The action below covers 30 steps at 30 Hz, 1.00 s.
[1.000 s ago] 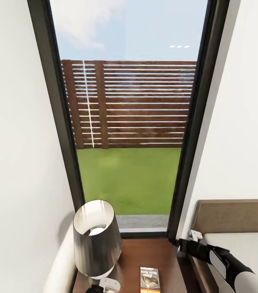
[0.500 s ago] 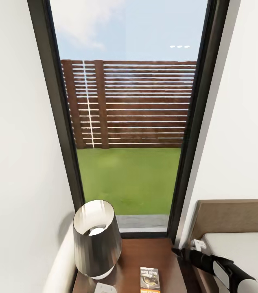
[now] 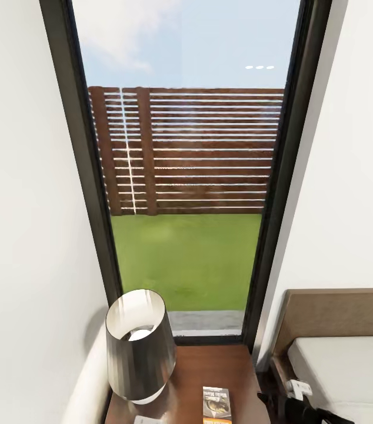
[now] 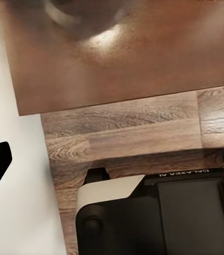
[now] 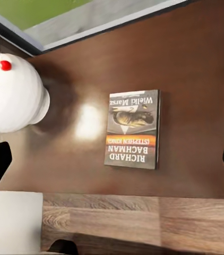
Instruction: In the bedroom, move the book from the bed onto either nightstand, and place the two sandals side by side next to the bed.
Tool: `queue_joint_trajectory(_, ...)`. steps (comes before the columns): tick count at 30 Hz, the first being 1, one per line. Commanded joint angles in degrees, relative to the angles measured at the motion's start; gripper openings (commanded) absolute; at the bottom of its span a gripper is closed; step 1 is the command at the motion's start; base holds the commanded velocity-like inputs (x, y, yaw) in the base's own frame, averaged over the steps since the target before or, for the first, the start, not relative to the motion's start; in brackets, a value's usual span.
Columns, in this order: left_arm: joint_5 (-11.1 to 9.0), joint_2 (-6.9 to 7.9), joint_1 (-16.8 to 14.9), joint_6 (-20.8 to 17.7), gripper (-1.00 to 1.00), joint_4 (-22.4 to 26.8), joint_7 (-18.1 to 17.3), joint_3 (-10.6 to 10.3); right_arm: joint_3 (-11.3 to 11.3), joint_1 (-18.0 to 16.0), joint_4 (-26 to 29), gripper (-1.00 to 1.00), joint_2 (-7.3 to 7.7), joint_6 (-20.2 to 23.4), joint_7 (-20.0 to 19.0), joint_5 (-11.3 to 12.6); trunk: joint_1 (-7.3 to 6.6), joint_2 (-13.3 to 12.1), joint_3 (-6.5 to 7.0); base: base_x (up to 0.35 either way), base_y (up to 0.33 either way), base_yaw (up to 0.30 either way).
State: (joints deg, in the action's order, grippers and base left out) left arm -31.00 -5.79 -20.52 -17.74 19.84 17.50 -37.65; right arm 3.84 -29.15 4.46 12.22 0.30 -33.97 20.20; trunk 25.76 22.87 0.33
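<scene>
My right arm had drawn back from over the small dark reddish-brown glossy nightstand (image 3: 210,365), where a second earlier it had stretched toward the bed's headboard. The thin grey paperback book with the orange band (image 5: 133,129) lay flat on that nightstand, beside the lamp (image 3: 139,344). My right pincer (image 5: 112,159) hung spread wide, holding nothing. Sandals remained.
</scene>
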Motion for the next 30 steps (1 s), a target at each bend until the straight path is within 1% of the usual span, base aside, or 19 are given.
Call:
queue_joint_trajectory(1, -0.6, 0.05, 0.0, 0.0, 1.00, 0.0, 0.4, -0.5, 0.4, 0.3, -0.1, 1.00, -0.04, -0.3, 0.4, 0.5, 0.02, 0.0, -0.02, 0.000, 0.000, 0.000)
queue_joint_trajectory(8, -0.6, 0.07, 0.0, 1.8, 1.00, -0.5, 0.3, -0.5, 0.4, 2.8, -0.6, 1.00, -0.29, -1.5, 3.0, 0.7, 0.02, 0.0, -0.02, 0.000, 0.000, 0.000)
queue_joint_trajectory(10, -0.6, 0.05, 0.0, 2.0, 1.00, -0.7, 0.3, -0.6, 0.4, 3.2, -0.6, 1.00, -0.32, -1.6, 3.1, 0.8, 0.02, 0.0, -0.02, 0.000, 0.000, 0.000)
queue_joint_trajectory(13, -0.6, 0.01, 0.0, 2.8, 1.00, -2.0, 0.2, -0.6, 0.4, 4.5, -0.7, 1.00, -0.39, -1.7, 3.4, 0.9, 0.02, 0.0, -0.02, 0.000, 0.000, 0.000)
queue_joint_trajectory(22, -0.6, -0.03, 0.0, 4.7, 1.00, -3.2, 0.2, -0.5, 0.4, 6.8, -0.9, 1.00, -0.53, -1.8, 3.6, 0.9, 0.02, 0.0, -0.02, 0.000, 0.000, 0.000)
queue_joint_trajectory(30, -0.6, -0.11, 0.0, 5.3, 1.00, -4.9, 0.3, -0.6, 0.5, 7.7, -4.1, 1.00, -0.62, -1.8, 3.7, 1.0, 0.02, 0.0, -0.02, 0.000, 0.000, 0.000)
